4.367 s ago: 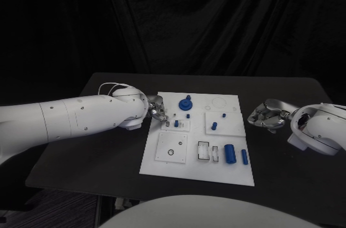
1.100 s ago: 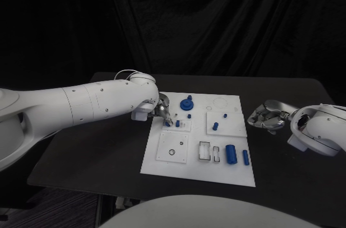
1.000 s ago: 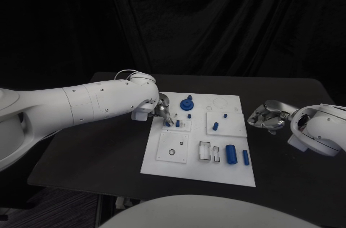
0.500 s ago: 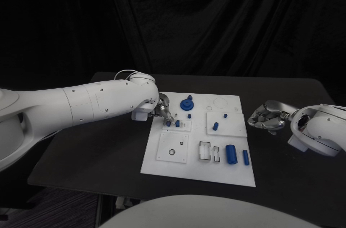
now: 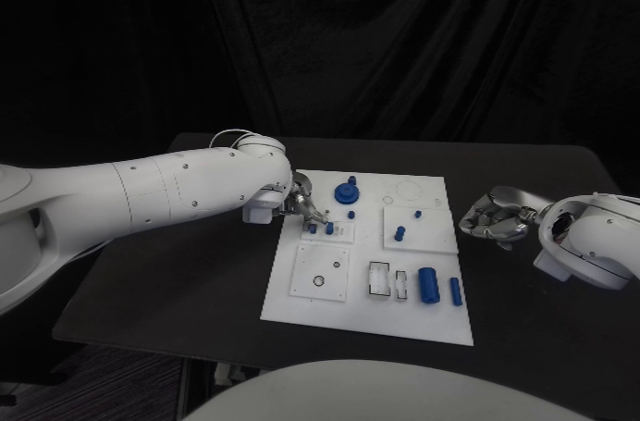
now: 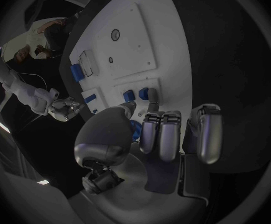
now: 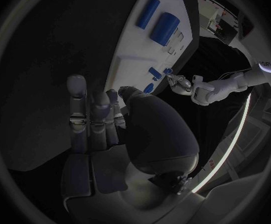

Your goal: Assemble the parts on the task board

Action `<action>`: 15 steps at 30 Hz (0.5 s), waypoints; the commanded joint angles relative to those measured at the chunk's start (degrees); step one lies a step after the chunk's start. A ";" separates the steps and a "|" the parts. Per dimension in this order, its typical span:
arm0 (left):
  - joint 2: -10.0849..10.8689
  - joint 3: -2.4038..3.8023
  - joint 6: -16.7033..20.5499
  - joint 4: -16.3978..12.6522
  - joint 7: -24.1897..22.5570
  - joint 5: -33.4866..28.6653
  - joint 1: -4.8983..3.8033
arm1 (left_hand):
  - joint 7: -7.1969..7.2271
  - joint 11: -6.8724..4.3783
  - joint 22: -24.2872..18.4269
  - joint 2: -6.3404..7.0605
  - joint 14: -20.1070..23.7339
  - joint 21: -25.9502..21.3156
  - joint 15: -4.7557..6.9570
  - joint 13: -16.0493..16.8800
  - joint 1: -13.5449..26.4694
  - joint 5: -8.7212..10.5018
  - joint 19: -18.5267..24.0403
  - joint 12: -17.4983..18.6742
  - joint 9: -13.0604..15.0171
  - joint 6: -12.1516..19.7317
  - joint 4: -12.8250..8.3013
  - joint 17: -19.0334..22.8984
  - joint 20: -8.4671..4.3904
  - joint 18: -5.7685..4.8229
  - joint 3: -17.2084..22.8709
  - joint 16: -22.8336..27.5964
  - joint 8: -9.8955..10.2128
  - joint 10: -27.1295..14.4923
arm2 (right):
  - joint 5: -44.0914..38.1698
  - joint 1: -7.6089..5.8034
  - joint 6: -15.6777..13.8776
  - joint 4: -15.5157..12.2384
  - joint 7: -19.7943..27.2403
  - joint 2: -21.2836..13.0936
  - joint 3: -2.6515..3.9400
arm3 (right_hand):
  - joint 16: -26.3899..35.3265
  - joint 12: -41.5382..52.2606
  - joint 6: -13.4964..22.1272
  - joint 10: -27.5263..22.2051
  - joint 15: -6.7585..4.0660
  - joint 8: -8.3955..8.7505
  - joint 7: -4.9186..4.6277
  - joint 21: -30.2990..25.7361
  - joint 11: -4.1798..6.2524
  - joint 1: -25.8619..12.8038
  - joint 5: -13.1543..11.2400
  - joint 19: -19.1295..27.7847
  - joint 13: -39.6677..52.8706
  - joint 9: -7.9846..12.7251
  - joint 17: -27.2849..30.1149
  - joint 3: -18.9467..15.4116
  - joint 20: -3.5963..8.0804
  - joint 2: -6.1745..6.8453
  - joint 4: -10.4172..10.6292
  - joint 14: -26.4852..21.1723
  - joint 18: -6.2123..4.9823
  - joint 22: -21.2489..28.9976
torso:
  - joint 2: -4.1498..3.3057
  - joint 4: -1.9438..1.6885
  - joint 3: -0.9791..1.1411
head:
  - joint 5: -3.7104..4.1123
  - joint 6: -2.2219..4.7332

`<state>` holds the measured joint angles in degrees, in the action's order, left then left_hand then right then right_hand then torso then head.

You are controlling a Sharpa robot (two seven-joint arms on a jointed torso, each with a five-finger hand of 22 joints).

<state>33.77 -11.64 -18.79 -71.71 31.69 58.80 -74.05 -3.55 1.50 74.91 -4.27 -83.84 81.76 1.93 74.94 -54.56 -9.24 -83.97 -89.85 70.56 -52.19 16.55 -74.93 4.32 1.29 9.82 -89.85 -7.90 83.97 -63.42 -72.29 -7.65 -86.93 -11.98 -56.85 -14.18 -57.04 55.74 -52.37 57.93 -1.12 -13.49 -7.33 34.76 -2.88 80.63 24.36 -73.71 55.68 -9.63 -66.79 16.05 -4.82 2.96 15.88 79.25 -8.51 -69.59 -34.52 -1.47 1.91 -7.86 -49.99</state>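
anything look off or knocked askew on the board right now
Nothing stands out. The task board lies flat on the table, its blue parts sitting tidily in place. The left hand has its fingers at a small blue peg; the right hand is off the board's edge, holding nothing.

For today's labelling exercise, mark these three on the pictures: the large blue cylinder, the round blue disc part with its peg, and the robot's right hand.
large blue cylinder (image 5: 427,285), head view, middle of its side.
round blue disc part (image 5: 344,195), head view, top face of the disc.
right hand (image 5: 491,216), head view, middle of the curled silver fingers.
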 commanded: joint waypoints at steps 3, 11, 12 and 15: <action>0.38 -0.43 1.54 -0.20 1.07 0.27 0.72 | -1.18 -0.74 12.59 -1.94 -6.16 0.27 0.31 15.06 1.21 -1.33 -2.02 -0.15 2.51 1.16 0.22 -15.07 -0.19 0.61 -0.74 -0.15 -2.82 6.03 | -0.29 0.15 0.69 -0.06 -0.97 -0.03 0.03 | 0.34 -0.21 0.38 -0.29 0.08 0.05 -0.07 -0.40 0.05 0.48 0.36 0.45 -0.12 0.07 0.06 0.42 -0.14 -0.20 0.04 -0.52 -0.74 0.11 | -0.05 -0.05 -0.01 | 0.00 -0.01; 1.87 -0.43 5.43 -2.00 -0.88 0.26 0.73 | -0.76 -1.13 12.62 -3.60 -6.16 0.39 0.65 15.06 1.12 -5.88 -2.06 -0.15 5.55 1.94 0.03 -15.07 -0.50 0.59 -0.33 -0.15 -5.43 6.03 | -0.29 0.15 0.72 -0.14 -1.03 -0.18 0.03 | 0.34 -0.21 0.38 -0.29 0.08 0.05 -0.07 -0.40 0.05 0.48 0.36 0.45 -0.12 0.07 0.06 0.42 -0.14 -0.20 0.04 -0.52 -0.74 0.11 | -0.04 -0.04 0.01 | 0.12 -0.01; 2.09 -0.43 6.12 -2.30 -1.21 0.26 0.72 | -0.71 -1.17 12.66 -3.38 -6.16 0.52 0.68 15.06 0.77 -6.52 -2.12 -0.15 5.72 2.05 -0.04 -15.07 -0.54 0.56 -0.24 -0.15 -5.70 6.03 | -0.29 0.15 0.72 -0.15 -1.04 -0.21 0.03 | 0.34 -0.21 0.38 -0.29 0.08 0.05 -0.07 -0.40 0.05 0.48 0.36 0.45 -0.12 0.07 0.06 0.42 -0.14 -0.20 0.04 -0.52 -0.74 0.11 | -0.05 -0.03 0.01 | 0.12 -0.01; 3.31 -0.43 9.28 -3.93 -2.54 0.57 0.72 | -0.55 -1.31 12.74 -2.30 -6.16 0.83 0.82 15.06 -0.75 -10.73 -2.27 -0.15 5.81 2.42 -0.08 -15.07 -0.68 0.49 0.35 -0.15 -6.83 6.03 | -0.29 0.15 0.74 -0.16 -1.07 -0.31 0.03 | 0.34 -0.21 0.38 -0.29 0.08 0.05 -0.07 -0.40 0.05 0.48 0.36 0.45 -0.12 0.07 0.06 0.42 -0.14 -0.20 0.04 -0.52 -0.74 0.11 | -0.02 0.03 0.00 | 0.09 -0.01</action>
<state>36.95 -11.97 -13.78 -75.11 31.10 59.03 -73.60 -4.50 0.71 74.91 -6.62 -83.84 82.23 2.37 74.94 -54.77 -19.31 -83.97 -89.85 74.92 -49.72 16.43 -74.93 3.89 1.29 9.94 -89.85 -14.45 84.03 -63.42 -72.29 -7.43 -86.99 -12.09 -57.04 -14.18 -57.04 55.74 -52.37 57.93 -0.91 -13.49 -7.33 34.54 -2.88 80.63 24.36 -73.51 55.61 -9.64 -66.79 16.05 -5.02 2.96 15.88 79.04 -8.51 -69.53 -34.57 -1.51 1.91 -7.72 -49.99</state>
